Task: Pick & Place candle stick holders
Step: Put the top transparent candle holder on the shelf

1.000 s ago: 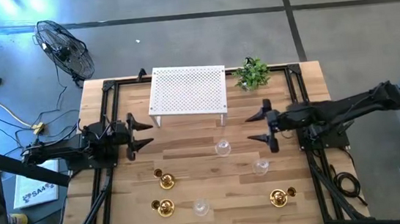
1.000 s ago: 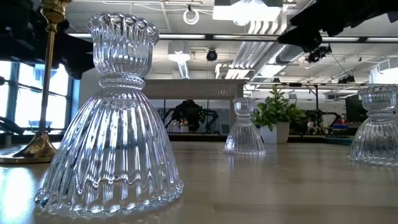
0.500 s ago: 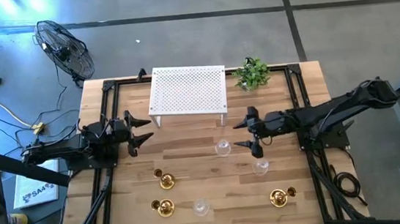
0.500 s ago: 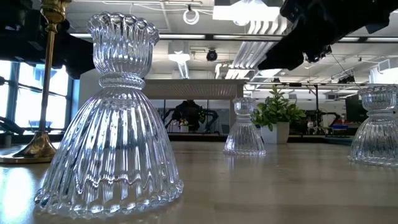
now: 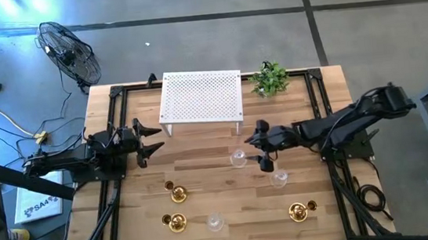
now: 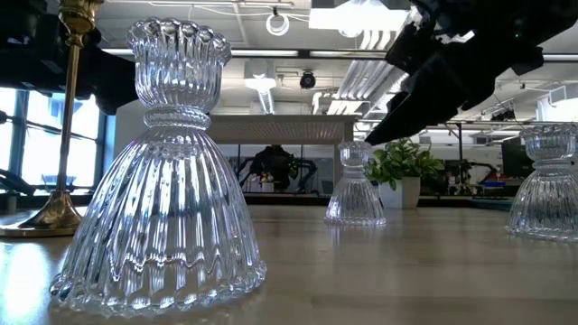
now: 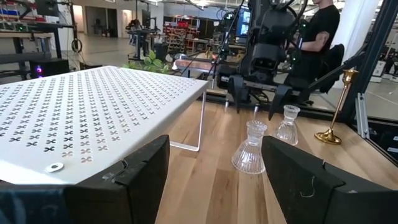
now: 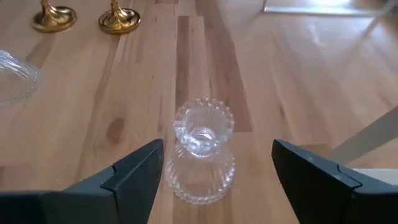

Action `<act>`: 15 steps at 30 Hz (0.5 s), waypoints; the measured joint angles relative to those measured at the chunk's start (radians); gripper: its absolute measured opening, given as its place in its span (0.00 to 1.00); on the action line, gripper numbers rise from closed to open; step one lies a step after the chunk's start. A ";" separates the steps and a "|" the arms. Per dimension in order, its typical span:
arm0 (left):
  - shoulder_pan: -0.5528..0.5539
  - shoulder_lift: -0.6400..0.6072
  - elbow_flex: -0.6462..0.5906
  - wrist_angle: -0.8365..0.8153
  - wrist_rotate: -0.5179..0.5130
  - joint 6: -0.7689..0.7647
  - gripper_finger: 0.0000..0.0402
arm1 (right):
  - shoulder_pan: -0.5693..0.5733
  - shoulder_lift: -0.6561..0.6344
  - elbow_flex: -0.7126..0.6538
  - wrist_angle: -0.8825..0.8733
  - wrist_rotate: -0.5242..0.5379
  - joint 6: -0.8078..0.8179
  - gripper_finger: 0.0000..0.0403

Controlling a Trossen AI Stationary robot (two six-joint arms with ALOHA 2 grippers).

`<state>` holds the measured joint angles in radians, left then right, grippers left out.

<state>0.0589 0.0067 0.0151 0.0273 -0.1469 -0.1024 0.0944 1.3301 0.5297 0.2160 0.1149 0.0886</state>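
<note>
Wooden table point(image 5: 201, 149), contents listed from the front edge to the back.

Front row: one brass holder point(image 5: 176, 222) at the left, one clear glass holder point(image 5: 216, 222) beside it toward the middle, and one brass holder point(image 5: 302, 210) at the right.

Next row: one brass holder point(image 5: 176, 192) left of centre; one glass holder point(image 5: 279, 179) right of centre.

Middle: one glass holder point(image 5: 238, 159), upright, standing near the front edge of the white rack. The right gripper point(image 5: 262, 146) hung just beside it on the right-hand side, fingers spread wide with nothing between them; in the right wrist view this glass holder point(image 8: 201, 149) stood ahead of and between the two fingers point(image 8: 134, 171), apart from both.

Left side: left gripper point(image 5: 151, 142) over the table's left part, fingers wide apart and empty, well apart from every holder.

Back: white perforated rack point(image 5: 201, 97) on thin legs; a small green plant point(image 5: 270, 78) to its right at the rear edge.

Beyond the table: a floor fan point(image 5: 71, 55) at the back left.
</note>
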 joint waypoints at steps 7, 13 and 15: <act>0.000 0.000 0.000 0.000 0.000 0.000 0.62 | -0.005 0.045 0.000 0.058 -0.071 -0.018 0.73; 0.000 0.000 0.000 0.000 0.000 -0.008 0.62 | -0.032 0.076 -0.001 0.094 -0.095 -0.029 0.73; 0.000 0.000 0.000 0.000 0.000 -0.008 0.62 | -0.043 0.085 -0.001 0.122 -0.122 -0.037 0.73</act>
<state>0.0589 0.0067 0.0151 0.0273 -0.1471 -0.1104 0.0511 1.4146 0.5289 0.3383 -0.0069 0.0518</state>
